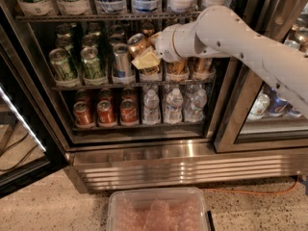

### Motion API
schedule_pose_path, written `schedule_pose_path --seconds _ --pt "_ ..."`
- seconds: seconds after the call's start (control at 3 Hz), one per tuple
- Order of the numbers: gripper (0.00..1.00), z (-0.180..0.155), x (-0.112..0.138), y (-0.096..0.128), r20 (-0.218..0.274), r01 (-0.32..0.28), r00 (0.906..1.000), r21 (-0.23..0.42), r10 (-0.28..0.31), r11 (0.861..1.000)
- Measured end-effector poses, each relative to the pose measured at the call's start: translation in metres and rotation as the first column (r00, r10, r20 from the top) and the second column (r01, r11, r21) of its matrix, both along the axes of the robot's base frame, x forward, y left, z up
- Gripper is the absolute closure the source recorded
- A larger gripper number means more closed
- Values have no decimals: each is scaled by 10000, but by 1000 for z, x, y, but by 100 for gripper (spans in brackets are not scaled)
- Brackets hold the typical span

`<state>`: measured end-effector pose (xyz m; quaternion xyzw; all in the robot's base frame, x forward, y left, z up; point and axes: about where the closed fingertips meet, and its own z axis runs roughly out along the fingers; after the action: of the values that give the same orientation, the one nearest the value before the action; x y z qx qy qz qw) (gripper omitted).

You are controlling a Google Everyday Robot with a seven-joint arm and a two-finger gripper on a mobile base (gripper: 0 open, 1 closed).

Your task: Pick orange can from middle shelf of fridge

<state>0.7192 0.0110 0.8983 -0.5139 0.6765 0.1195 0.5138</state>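
Observation:
The fridge [183,165] stands open, with a ribbed steel base. My gripper [144,54] reaches in from the right at the level of the middle shelf [96,86]. It is shut on an orange can [137,43], which is tilted and held above the shelf's front rail, its silver top pointing up and left. The yellowish finger pads [147,60] sit under the can. More orange cans [202,67] stand on the shelf behind my wrist, partly hidden.
Green cans [62,64] and a silver-blue can [121,61] stand to the left on the same shelf. Red cans [84,113] and water bottles [173,102] are below, large bottles above. The glass door [19,129] hangs open at left. A plastic bin [159,211] lies on the floor.

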Motion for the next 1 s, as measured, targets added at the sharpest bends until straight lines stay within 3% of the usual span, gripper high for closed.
schedule_pose_path --seconds 0.67,1.0 --pt "100 -4 -22 -13 -960 -345 9945 829 424 9960" --pt "100 -3 -27 -19 -1128 -317 9927 1026 433 9942"
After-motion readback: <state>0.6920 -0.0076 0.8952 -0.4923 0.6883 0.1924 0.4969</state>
